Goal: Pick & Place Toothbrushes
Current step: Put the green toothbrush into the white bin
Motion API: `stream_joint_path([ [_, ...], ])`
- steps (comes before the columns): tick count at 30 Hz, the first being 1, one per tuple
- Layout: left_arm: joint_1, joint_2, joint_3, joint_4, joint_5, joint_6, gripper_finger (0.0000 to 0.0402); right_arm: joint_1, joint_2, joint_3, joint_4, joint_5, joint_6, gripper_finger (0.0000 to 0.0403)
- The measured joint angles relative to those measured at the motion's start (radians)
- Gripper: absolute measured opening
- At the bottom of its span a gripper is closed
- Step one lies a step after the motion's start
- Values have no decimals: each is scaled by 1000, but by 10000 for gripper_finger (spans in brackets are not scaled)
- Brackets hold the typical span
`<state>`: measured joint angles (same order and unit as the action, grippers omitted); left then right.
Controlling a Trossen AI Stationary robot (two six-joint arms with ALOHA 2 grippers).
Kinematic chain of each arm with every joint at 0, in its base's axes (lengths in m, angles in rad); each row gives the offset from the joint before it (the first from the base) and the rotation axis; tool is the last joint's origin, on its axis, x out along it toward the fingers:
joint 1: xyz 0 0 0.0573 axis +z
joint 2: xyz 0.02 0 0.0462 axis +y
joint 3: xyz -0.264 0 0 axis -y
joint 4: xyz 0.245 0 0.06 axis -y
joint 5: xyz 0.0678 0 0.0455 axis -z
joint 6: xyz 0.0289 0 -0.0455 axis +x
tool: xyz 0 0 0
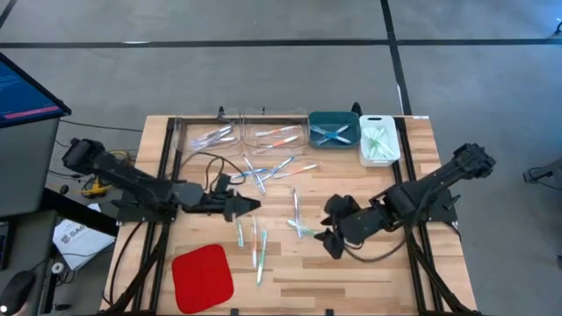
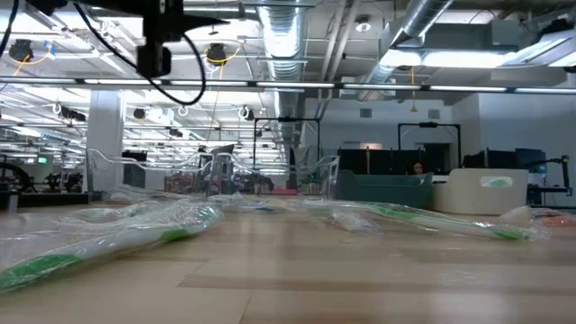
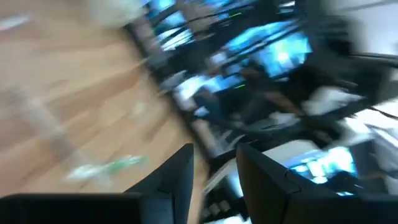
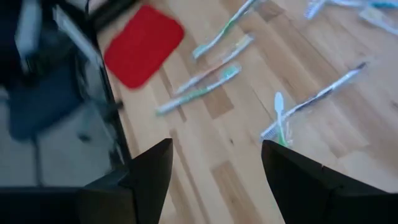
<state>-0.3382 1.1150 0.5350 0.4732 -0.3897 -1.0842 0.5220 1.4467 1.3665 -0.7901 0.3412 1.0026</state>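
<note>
Several toothbrushes lie loose on the wooden table: a cluster (image 1: 266, 171) near the bins, one (image 1: 296, 209) at mid-table, a few (image 1: 250, 239) nearer the front, and a blue and green pair (image 4: 278, 121) just ahead of my right gripper. My left gripper (image 1: 253, 206) hovers over mid-table. Its fingers (image 3: 180, 177) stand a narrow gap apart with nothing between them. My right gripper (image 1: 327, 234) is wide open and empty above the table, its fingers (image 4: 155, 165) pointing toward the front-left.
Along the far edge stand two clear bins (image 1: 211, 136) (image 1: 277, 133), a teal bin (image 1: 334, 129) and a white bin (image 1: 379, 140), each holding toothbrushes. A flat red pad (image 1: 202, 276) lies at the front left. A black cable (image 1: 206, 167) loops on the table.
</note>
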Motion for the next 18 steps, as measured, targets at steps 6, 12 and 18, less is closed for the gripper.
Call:
stream_joint_path([
  [6,-120,157,109,544,91,328,117,-25,-15,-30,33,3,71,240],
  [12,-132,183,235,382,124,369,116,-54,-5,-29,153,4,64,240],
  [18,-155,182,486,-319,128,371,93,-61,-5,-29,207,3,60,240],
])
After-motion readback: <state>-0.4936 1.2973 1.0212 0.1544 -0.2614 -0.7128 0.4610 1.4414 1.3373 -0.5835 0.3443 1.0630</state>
